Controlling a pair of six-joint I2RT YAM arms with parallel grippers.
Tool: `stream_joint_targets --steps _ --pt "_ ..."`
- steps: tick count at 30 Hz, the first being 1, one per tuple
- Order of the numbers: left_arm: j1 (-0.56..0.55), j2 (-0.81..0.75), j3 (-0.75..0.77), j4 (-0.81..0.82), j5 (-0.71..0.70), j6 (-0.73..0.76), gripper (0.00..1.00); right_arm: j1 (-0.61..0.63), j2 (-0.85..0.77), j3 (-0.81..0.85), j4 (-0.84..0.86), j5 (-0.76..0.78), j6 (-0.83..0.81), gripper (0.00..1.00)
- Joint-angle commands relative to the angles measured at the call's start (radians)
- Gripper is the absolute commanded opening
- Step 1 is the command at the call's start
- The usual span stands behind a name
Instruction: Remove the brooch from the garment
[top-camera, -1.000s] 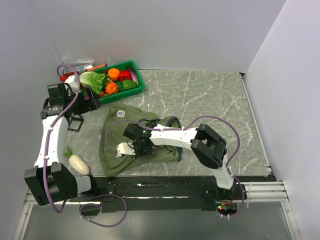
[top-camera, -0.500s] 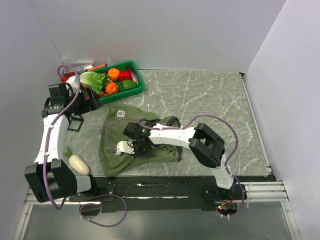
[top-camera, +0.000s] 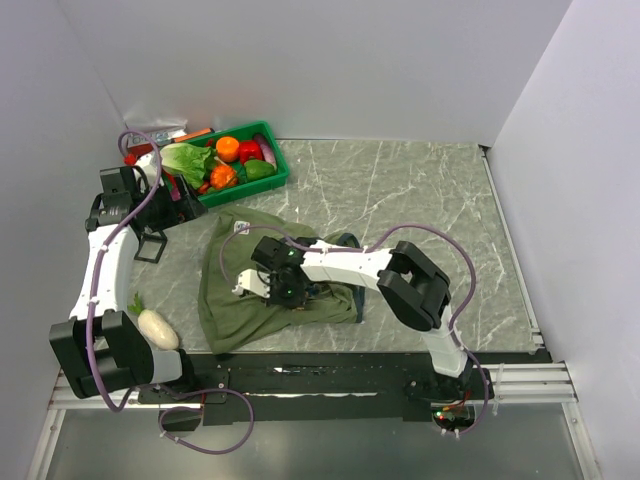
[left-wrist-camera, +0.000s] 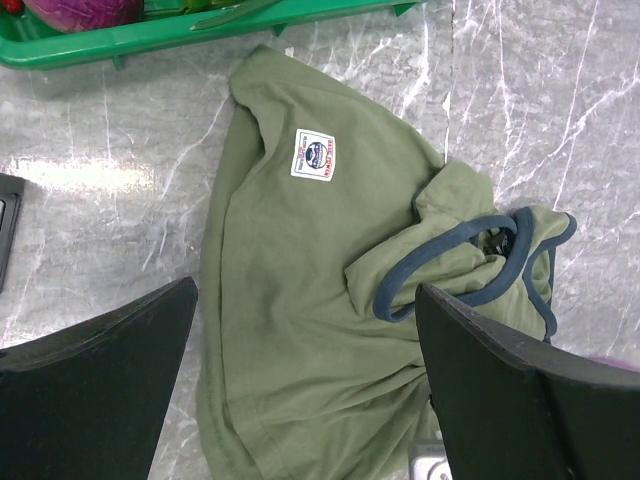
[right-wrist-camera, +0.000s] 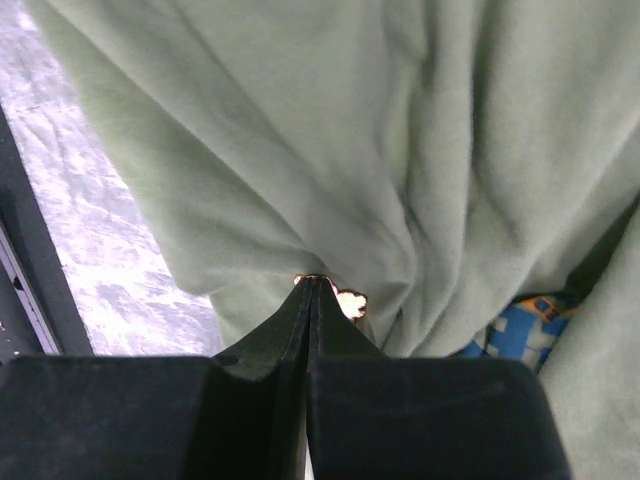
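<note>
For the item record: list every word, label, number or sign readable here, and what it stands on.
White label on the garment: blue oval and red lines of print, too small to read.
Printed graphic, blue and orange, mostly hidden by a fold: no legible letters.
No other writing shows.

Olive-green garment (left-wrist-camera: 290, 300) with navy trim and a white label (left-wrist-camera: 313, 156) printed blue and red, on a grey marble table (top-camera: 420, 190) veined white. At eleven o'clock, a green tray (top-camera: 250, 127) of orange, red and green vegetables (top-camera: 222, 175). White radish (top-camera: 158, 328) at eight o'clock. Pale pink brooch (right-wrist-camera: 350, 303); blue-and-orange graphic (right-wrist-camera: 520, 335).
</note>
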Motion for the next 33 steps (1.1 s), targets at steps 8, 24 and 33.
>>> stream_joint_targets --steps 8,24,33 --pt "0.003 0.032 0.049 0.001 0.037 -0.012 0.97 -0.043 -0.123 -0.001 -0.061 0.035 0.048 0.00" --pt "0.005 0.055 0.058 -0.004 0.042 -0.014 0.96 -0.039 -0.108 -0.007 -0.085 -0.032 0.027 0.00" --pt "0.003 0.044 0.052 -0.002 0.037 -0.011 0.96 -0.028 -0.076 0.019 -0.076 -0.031 0.016 0.00"
